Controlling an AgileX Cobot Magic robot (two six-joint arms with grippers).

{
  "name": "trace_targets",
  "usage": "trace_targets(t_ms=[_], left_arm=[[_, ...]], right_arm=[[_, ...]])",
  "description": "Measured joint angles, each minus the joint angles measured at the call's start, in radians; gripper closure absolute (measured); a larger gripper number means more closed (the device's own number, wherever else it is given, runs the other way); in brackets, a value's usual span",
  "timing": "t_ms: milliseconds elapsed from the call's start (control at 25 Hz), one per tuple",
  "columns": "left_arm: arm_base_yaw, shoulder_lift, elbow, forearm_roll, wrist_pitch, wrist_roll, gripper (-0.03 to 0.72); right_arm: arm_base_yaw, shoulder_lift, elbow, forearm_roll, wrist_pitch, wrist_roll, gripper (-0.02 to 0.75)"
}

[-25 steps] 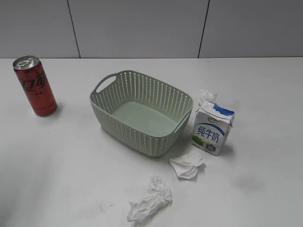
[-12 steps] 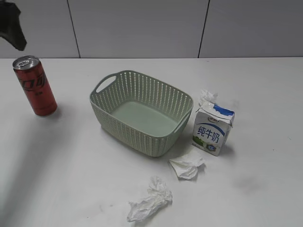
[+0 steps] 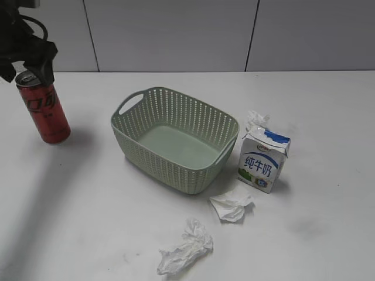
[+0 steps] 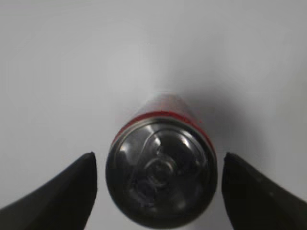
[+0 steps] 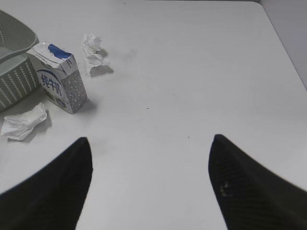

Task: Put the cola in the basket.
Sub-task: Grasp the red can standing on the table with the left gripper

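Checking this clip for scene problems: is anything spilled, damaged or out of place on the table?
Three crumpled tissues lie loose near the milk carton, whose top is closed. No spill shows. The cola stands upright and the basket is empty.

Slanted exterior view; one downward-facing wrist view, one oblique.

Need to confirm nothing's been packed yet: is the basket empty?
Empty. The basket shows only its bare floor; the cola stands on the table to its left.
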Motion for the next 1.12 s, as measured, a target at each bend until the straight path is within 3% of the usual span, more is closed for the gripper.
trace_targets(t_ms=[480, 680, 800, 1120], left_arm=[[0.0, 0.092, -0.007, 0.0, -0.077, -0.001, 0.076], [0.0, 0.094, -0.007, 0.0, -0.084, -0.001, 0.157], [0.0, 0.094, -0.015, 0.0, -0.062, -0.003, 0.157], [-0.001, 0.094, -0.202, 0.0, 0.117, -0.003, 0.157]], right_arm=[[0.0, 0.0, 0.0, 0.0, 0.0, 0.0, 0.166], [0.0, 0.0, 0.0, 0.0, 0.0, 0.0, 0.166], [0.0, 0.0, 0.0, 0.0, 0.0, 0.0, 0.166], [0.0, 0.0, 0.0, 0.0, 0.0, 0.0, 0.166]])
